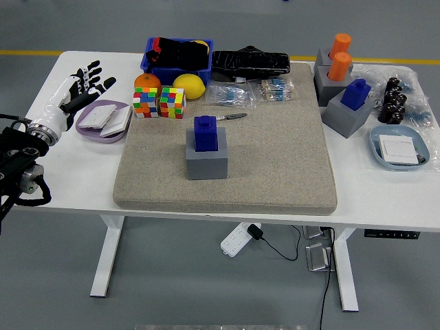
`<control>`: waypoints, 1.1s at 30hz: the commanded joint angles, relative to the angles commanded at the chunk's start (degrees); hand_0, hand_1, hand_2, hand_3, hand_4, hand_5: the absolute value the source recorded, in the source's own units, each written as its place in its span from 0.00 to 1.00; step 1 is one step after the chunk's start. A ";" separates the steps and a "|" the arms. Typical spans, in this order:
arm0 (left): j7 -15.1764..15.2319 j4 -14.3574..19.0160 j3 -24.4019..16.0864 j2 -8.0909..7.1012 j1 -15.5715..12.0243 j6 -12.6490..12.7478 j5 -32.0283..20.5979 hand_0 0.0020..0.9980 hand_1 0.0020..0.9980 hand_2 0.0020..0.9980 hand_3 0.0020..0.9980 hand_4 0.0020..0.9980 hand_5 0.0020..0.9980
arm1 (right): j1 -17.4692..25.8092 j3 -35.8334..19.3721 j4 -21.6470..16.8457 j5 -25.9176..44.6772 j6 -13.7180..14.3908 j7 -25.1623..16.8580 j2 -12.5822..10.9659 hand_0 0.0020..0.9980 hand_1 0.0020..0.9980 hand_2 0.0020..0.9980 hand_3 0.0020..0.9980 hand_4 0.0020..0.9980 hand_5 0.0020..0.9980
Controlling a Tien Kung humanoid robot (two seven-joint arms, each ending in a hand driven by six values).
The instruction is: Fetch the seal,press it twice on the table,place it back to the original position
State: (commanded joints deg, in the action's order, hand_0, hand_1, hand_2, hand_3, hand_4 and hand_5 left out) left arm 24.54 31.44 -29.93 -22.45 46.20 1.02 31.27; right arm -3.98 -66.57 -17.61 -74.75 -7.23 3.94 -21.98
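The blue seal stands upright in its grey block holder in the middle of the beige mat. My left hand is far off to the left, over the table's left edge, open with its fingers spread and holding nothing. It is well apart from the seal. The right arm is out of view.
Two colour cubes, an orange, a lemon and a blue bin sit at the mat's back left corner. A purple dish lies by my left hand. Grey holders with orange and blue seals stand right.
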 joint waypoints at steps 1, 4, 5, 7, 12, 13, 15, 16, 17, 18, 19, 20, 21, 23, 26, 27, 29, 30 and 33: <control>-0.01 -0.14 -0.42 -0.20 -0.12 0.02 -0.01 1.00 0.98 0.98 0.98 1.00 0.60 | 0.01 -0.02 0.01 -0.03 0.03 0.04 0.00 0.78 0.68 0.68 0.69 0.84 0.57; -0.01 -0.42 -1.44 -0.73 -0.44 0.10 0.15 1.00 0.98 0.97 0.97 1.00 0.60 | 0.11 -0.18 0.11 -0.12 0.10 0.11 -0.01 0.78 0.68 0.68 0.69 0.84 0.57; -0.01 -0.45 -1.65 -0.86 -0.55 0.13 0.27 1.00 0.98 0.97 0.97 1.00 0.60 | 0.14 -0.24 0.14 -0.16 0.13 0.12 -0.02 0.78 0.68 0.68 0.69 0.84 0.57; -0.06 -0.48 -2.13 -1.07 -0.77 0.16 0.42 1.00 0.98 0.97 0.97 1.00 0.60 | 0.19 -0.25 0.14 -0.19 0.15 0.17 -0.07 0.78 0.68 0.68 0.69 0.84 0.57; -0.15 -0.45 -2.69 -1.29 -0.87 0.18 0.53 1.00 0.97 0.97 0.97 1.00 0.60 | 0.24 -0.35 0.13 -0.26 0.17 0.22 -0.03 0.78 0.68 0.68 0.69 0.84 0.57; -0.24 -0.46 -2.80 -1.32 -0.83 0.16 0.58 1.00 0.97 0.97 0.97 1.00 0.60 | 0.23 -0.31 0.14 -0.28 0.17 0.26 0.00 0.78 0.68 0.68 0.69 0.84 0.57; -0.28 -0.39 -3.20 -1.40 -0.90 0.15 0.69 1.00 0.97 0.97 0.97 1.00 0.60 | 0.19 -0.30 0.12 -0.33 0.18 0.29 0.01 0.78 0.68 0.68 0.69 0.84 0.57; -0.30 -0.37 -3.41 -1.49 -0.99 0.16 0.71 1.00 0.97 0.97 0.97 1.00 0.60 | 0.14 -0.29 0.10 -0.34 0.19 0.29 -0.01 0.78 0.68 0.68 0.69 0.84 0.57; -0.32 -0.37 -3.53 -1.57 -1.06 0.15 0.72 1.00 0.97 0.97 0.97 1.00 0.60 | 0.09 -0.28 0.08 -0.35 0.20 0.29 -0.04 0.78 0.68 0.68 0.69 0.84 0.57; -0.34 -0.38 -3.59 -1.65 -1.12 0.16 0.74 1.00 0.97 0.97 0.97 1.00 0.60 | 0.05 -0.26 0.07 -0.36 0.21 0.29 -0.06 0.78 0.68 0.68 0.69 0.84 0.57; -0.34 -0.39 -3.83 -1.77 -1.21 0.19 0.76 1.00 0.97 0.97 0.97 1.00 0.60 | -0.05 -0.19 0.03 -0.35 0.21 0.30 -0.12 0.78 0.68 0.68 0.69 0.84 0.57; -0.34 -0.40 -4.02 -1.84 -1.28 0.22 0.76 1.00 0.97 0.97 0.97 1.00 0.60 | -0.10 -0.15 0.00 -0.34 0.23 0.30 -0.16 0.78 0.68 0.68 0.69 0.84 0.57; -0.32 -0.39 -4.21 -1.91 -1.35 0.25 0.76 1.00 0.97 0.97 0.97 1.00 0.59 | -0.11 -0.12 0.00 -0.35 0.26 0.31 -0.19 0.78 0.68 0.68 0.69 0.84 0.57; -0.28 -0.35 -4.48 -2.05 -1.50 0.29 0.75 1.00 0.97 0.97 0.97 1.00 0.59 | -0.10 -0.11 0.03 -0.36 0.33 0.34 -0.22 0.78 0.68 0.68 0.69 0.84 0.57; -0.28 -0.40 -4.74 -2.19 -1.65 0.31 0.78 1.00 0.97 0.97 0.97 1.00 0.59 | -0.09 -0.03 0.12 -0.38 0.43 0.40 -0.30 0.78 0.68 0.68 0.69 0.84 0.57; -0.27 -0.39 -4.98 -2.24 -1.73 0.31 0.82 1.00 0.96 0.96 0.97 1.00 0.59 | -0.07 -0.01 0.14 -0.38 0.45 0.41 -0.30 0.78 0.68 0.68 0.69 0.84 0.57; -0.25 -0.41 -5.40 -2.29 -1.80 0.31 0.83 1.00 0.96 0.96 0.97 1.00 0.59 | -0.03 0.05 0.17 -0.36 0.47 0.44 -0.30 0.78 0.68 0.68 0.69 0.84 0.57; -0.25 -0.43 -5.58 -2.31 -1.83 0.33 0.86 1.00 0.96 0.96 0.97 1.00 0.59 | -0.03 0.13 0.18 -0.36 0.48 0.46 -0.31 0.78 0.68 0.68 0.69 0.84 0.57; -0.23 -0.41 -5.87 -2.40 -1.86 0.32 0.93 1.00 0.96 0.96 0.97 1.00 0.59 | -0.05 0.27 0.18 -0.33 0.51 0.49 -0.32 0.78 0.67 0.68 0.69 0.84 0.57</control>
State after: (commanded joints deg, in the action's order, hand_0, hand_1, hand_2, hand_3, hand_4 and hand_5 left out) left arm 24.31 31.02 -35.80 -24.85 44.34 1.35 32.20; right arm -4.03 -66.30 -17.43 -75.08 -6.72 4.43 -22.30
